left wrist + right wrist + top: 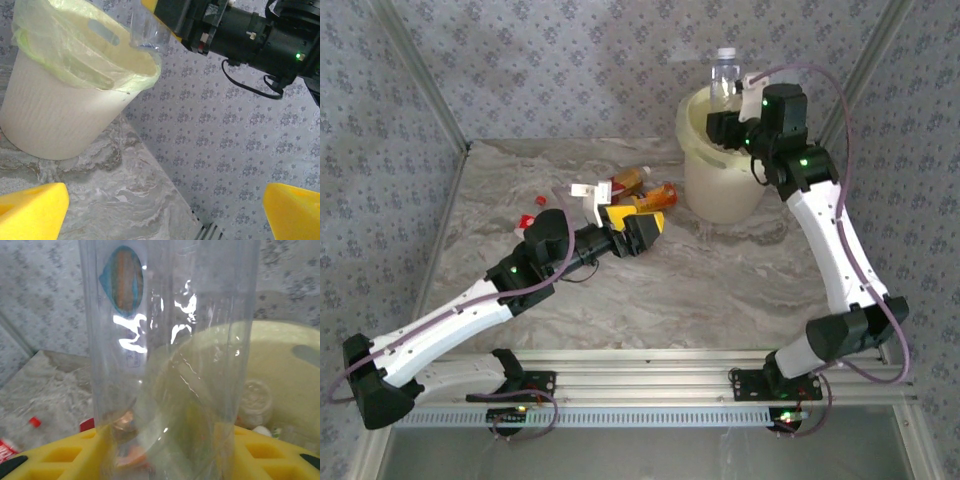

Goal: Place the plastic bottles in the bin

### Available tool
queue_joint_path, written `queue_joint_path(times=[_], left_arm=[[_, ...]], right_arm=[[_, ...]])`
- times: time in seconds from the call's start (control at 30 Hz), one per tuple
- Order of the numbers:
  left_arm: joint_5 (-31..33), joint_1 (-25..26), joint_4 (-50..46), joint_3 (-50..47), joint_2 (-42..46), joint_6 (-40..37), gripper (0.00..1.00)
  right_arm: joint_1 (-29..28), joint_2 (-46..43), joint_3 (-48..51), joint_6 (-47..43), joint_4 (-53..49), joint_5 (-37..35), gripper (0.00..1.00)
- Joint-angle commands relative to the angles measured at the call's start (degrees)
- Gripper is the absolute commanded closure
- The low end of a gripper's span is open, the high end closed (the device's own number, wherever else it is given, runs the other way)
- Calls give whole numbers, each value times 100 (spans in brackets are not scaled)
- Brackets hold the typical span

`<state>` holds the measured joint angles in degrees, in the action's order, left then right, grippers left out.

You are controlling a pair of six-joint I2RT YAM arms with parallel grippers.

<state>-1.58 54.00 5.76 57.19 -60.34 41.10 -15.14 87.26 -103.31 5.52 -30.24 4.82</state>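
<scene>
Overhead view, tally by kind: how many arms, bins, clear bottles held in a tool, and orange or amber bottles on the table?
arms: 2
bin: 1
clear bottle in the right tool: 1
orange or amber bottles on the table: 2, others possibly hidden
total: 6

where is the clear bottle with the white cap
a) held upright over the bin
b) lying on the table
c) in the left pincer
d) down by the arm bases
a: the right pincer grips the clear bottle upright, just above the rim of the bin.
</scene>
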Motion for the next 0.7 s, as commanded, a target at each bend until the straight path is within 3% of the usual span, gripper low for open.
queue_joint_path(times=[0.0, 0.33, 0.67], left_arm=[[121, -21, -31, 255, 31, 71, 0], [269, -21, -664, 438, 99, -234, 0], [366, -21, -1082, 486, 204, -653, 0]], right_arm=[[265, 453, -555, -41, -368, -119, 46], [785, 1729, -1751, -56, -1328, -117, 46], [976, 2222, -1849, 129, -1793, -418, 44]])
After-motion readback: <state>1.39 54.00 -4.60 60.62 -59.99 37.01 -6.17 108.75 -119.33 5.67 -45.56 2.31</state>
